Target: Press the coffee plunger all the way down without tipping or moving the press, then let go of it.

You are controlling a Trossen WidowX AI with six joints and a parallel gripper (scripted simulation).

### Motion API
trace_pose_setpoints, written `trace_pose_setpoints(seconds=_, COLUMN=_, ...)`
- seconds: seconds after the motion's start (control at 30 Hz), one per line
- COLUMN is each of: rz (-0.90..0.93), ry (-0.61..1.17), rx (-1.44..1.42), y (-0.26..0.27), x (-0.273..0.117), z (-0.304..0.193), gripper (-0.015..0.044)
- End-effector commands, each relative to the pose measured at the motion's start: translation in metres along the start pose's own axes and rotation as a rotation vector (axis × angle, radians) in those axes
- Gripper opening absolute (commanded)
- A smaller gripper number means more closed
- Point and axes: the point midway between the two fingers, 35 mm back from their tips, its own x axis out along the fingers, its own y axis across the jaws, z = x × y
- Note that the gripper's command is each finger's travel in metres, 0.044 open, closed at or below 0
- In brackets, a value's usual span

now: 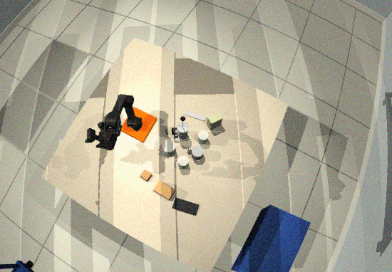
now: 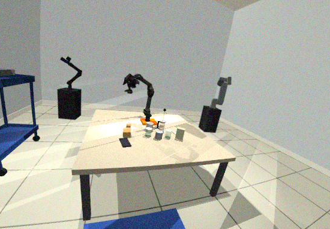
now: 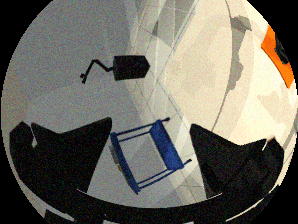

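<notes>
Your gripper (image 2: pixel 129 89) sits high above the table (image 2: pixel 150 159) with its fingers spread wide and nothing between them; in the wrist view the two dark fingers frame only floor, a blue cart (image 3: pixel 148 152) and a black pedestal with an arm (image 3: pixel 127 67), all far below and beyond the tips. The coffee press (image 1: pixel 182 132) stands well apart from the fingers, down on the table and out past the orange base plate (image 1: pixel 140 124) on which the arm (image 2: pixel 147 93) is mounted. It stands upright, its dark handle turned toward the arm's side in the top view, and its plunger (image 1: pixel 182 119) is raised, the thin rod and black knob standing clear above the lid. Just beside the press you have four pale cups or tins (image 1: pixel 197 152) clustered on the side away from the fingers, and a pale green box (image 1: pixel 214 120) a little farther on. Two tan blocks (image 1: pixel 164 189) and a flat black slab (image 1: pixel 185 206) lie farther along the table, well away from both press and fingers.
</notes>
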Motion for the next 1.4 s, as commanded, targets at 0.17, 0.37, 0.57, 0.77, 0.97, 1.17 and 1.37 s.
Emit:
trace_pose_setpoints(seconds=0.17, rz=-0.058, ry=0.212, rx=-0.309, y=-0.033, x=-0.033, z=-0.025, gripper=0.044)
trace_pose_setpoints(seconds=0.37, rz=-0.063, ry=0.537, rx=-0.717, y=-0.081, x=-0.087, z=-0.047, gripper=0.044)
trace_pose_setpoints(seconds=0.57, rz=0.064, ry=0.998, rx=-1.254, y=-0.143, x=-0.162, z=-0.047, gripper=0.044)
trace_pose_setpoints(seconds=0.77, rz=0.403, ry=1.466, rx=-1.7, y=-0.194, x=-0.235, z=-0.016, gripper=0.044)
trace_pose_setpoints(seconds=0.97, rz=0.954, ry=1.91, rx=-1.963, y=-0.231, x=-0.295, z=0.042, gripper=0.044)
trace_pose_setpoints(seconds=1.17, rz=1.656, ry=2.238, rx=-1.937, y=-0.251, x=-0.334, z=0.11, gripper=0.044)
trace_pose_setpoints(seconds=1.37, rz=2.087, ry=2.351, rx=-1.778, y=-0.257, x=-0.349, z=0.151, gripper=0.044)
